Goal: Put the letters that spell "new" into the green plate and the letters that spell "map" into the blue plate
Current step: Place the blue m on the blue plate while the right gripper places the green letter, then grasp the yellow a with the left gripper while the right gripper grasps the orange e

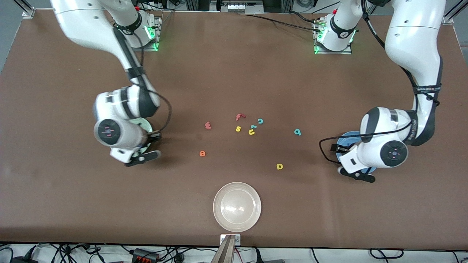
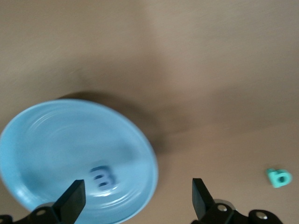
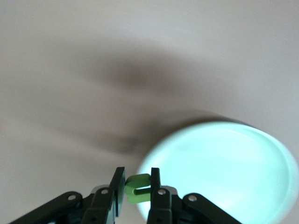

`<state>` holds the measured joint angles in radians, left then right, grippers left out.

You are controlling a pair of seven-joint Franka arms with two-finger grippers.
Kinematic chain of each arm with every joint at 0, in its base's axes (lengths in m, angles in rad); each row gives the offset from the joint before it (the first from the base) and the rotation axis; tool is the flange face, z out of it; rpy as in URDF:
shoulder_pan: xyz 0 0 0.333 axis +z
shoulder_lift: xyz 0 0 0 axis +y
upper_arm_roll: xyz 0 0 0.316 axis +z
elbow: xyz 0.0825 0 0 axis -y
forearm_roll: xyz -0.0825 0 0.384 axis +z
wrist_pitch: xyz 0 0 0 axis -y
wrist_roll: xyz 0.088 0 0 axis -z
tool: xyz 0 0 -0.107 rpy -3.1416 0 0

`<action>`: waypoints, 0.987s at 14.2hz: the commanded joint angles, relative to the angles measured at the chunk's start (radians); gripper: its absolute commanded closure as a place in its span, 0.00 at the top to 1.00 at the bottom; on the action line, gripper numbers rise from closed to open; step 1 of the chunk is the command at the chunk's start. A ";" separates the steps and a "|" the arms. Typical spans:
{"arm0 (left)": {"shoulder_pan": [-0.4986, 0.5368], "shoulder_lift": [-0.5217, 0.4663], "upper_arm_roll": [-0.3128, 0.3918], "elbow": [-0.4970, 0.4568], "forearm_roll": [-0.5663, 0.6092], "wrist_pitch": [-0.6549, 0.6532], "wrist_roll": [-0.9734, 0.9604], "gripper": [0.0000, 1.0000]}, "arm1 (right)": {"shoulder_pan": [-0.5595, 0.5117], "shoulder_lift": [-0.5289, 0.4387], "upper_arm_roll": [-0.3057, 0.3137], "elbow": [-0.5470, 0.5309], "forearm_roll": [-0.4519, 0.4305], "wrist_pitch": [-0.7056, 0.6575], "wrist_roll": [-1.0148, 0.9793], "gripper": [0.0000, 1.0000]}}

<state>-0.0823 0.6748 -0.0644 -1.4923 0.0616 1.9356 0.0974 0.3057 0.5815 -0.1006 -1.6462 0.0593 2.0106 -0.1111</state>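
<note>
While the brown table (image 1: 234, 73) lay lit from above, cables trailing along its front edge, the beige plate (image 1: 237, 206) sat nearest the camera; the right gripper (image 3: 137, 186) hung over the green plate (image 3: 224, 168), clenched on the olive "n" (image 3: 137, 188); the left gripper (image 2: 138, 198) hovered released over the blue plate (image 2: 56, 140), the blue "m" (image 2: 103, 178) inside; "w" (image 1: 207, 125), "e" (image 1: 202, 153), "a" (image 1: 279, 166) and "p" (image 1: 297, 132) lay farther back than the beige plate.

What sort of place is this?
Likely a robotics lab: two white arms bolted to a brown table, cables trailing along its edge, and foam letters, like the orange e, laid out for sorting.
</note>
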 commanded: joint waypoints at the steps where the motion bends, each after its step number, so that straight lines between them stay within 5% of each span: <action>1: -0.075 0.049 0.003 0.107 -0.090 -0.001 -0.078 1.00 | -0.086 -0.057 0.018 -0.119 -0.003 0.019 -0.050 0.09; 4: -0.121 0.068 0.000 0.127 -0.114 0.010 -0.324 1.00 | -0.089 -0.069 -0.002 -0.187 -0.004 0.058 -0.048 0.10; 7: -0.200 0.109 0.003 0.172 -0.103 0.109 -0.344 1.00 | -0.089 -0.045 -0.002 -0.259 -0.003 0.186 -0.047 0.14; 8: -0.214 0.114 0.009 0.175 -0.101 0.124 -0.346 1.00 | -0.089 -0.037 -0.002 -0.258 -0.004 0.192 -0.048 0.34; 9: -0.217 0.123 0.014 0.178 -0.101 0.149 -0.347 1.00 | -0.094 -0.037 -0.002 -0.253 -0.003 0.189 -0.047 0.97; 14: -0.243 0.132 0.017 0.175 -0.097 0.166 -0.344 1.00 | -0.077 -0.094 0.010 -0.192 0.008 0.152 -0.029 1.00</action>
<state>-0.2956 0.7855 -0.0599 -1.3501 -0.0384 2.1044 -0.2474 0.2189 0.5231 -0.1004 -1.8631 0.0603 2.1864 -0.1561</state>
